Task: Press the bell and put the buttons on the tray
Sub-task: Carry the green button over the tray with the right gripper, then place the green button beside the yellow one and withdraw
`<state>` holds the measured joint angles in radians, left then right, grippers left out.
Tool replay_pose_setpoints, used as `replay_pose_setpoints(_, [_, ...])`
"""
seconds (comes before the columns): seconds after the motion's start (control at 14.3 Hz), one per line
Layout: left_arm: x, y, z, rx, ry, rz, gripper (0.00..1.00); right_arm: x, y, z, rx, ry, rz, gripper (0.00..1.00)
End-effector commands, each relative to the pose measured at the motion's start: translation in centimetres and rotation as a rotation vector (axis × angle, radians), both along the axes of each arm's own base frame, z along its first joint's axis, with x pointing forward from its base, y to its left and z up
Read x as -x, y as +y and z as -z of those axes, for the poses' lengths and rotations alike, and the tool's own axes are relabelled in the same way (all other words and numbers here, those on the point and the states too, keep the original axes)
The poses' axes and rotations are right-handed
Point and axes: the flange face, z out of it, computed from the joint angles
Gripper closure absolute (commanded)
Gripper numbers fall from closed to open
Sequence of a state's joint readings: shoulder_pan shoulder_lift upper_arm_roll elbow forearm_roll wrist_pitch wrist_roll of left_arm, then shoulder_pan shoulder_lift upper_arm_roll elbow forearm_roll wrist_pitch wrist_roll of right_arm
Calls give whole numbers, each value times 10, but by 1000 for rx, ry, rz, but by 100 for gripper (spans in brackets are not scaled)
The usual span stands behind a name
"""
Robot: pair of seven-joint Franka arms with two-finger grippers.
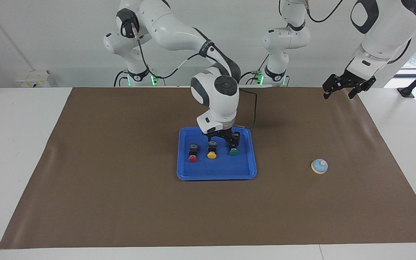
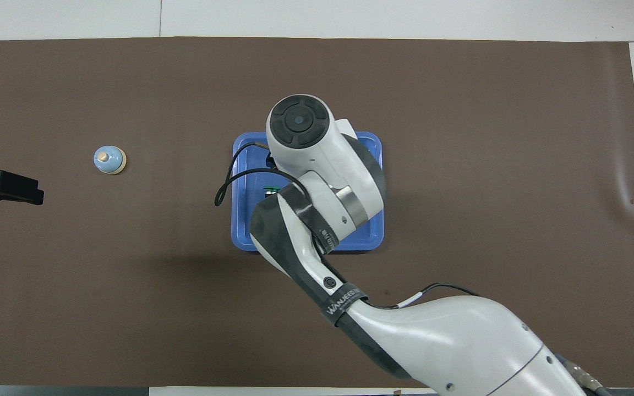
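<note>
Brown mat [image 1: 121,187]: buttons [image 1: 212,148] on tray [image 1: 244,169], caps pointing away from robots.

A white worktop [image 1: 24,151] carries a large brown rectangular mat [image 1: 121,202] that covers most of its surface, leaving bare white strips at both ends and along the edge farthest from the robots. Directly on the mat, near its middle, lies a bright blue rectangular plastic tray [image 1: 215,173] with rounded corners and a low raised rim. In the facing view, at about three o'clock from the tray and well apart from it, toward the left arm's end of the worktop, sits a small round light-blue bell [image 1: 319,166] with a cream base rim and cream knob.
</note>
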<state>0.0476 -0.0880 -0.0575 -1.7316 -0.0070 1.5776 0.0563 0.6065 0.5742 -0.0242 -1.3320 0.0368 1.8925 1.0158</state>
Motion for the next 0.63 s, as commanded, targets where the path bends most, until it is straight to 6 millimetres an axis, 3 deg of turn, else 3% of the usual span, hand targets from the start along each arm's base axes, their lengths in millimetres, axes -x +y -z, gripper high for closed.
replay_pose_setpoints(0.0, [1, 1, -5, 9, -3, -1, 0, -20, -67, -46, -16, 13, -12, 0])
replay_pose_setpoints(0.14, [1, 2, -5, 9, -3, -2, 0, -33, -121, -76, -21, 11, -84, 0])
replay_pose_setpoints(0.42, [3, 1, -5, 8, 8, -5, 0, -49, -220, -109, 22, 21, -302, 0])
replay_pose_setpoints(0.56, [1, -5, -5, 8, -9, 10, 0, -51, -260, -125, 22, 21, -387, 0])
